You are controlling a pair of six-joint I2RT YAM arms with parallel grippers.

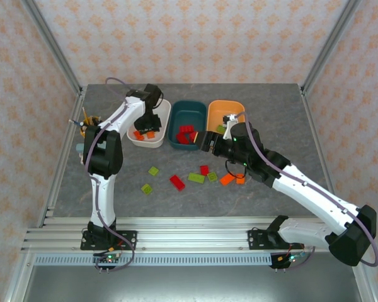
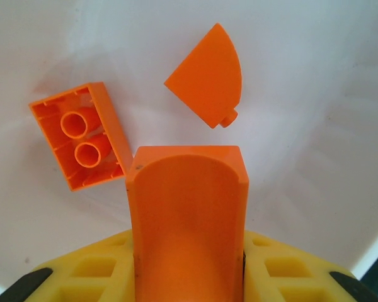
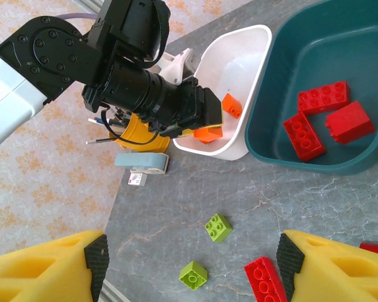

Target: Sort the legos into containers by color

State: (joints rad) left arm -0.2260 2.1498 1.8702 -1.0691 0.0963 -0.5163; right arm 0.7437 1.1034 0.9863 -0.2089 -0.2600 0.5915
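Jaws on the left pinch an orange brick (image 2: 188, 207) over the white tub (image 2: 327, 94); right jaws stand spread.

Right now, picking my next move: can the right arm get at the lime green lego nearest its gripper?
Probably yes: the right gripper hangs open and empty, with the lime green lego lying uncovered below.

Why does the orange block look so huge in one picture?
Left wrist view: the orange block, pinched in the left gripper, sits right by the lens, so it looks giant, and the white tub washes out bright; top view: everything is small and evenly lit, with soft shadows.
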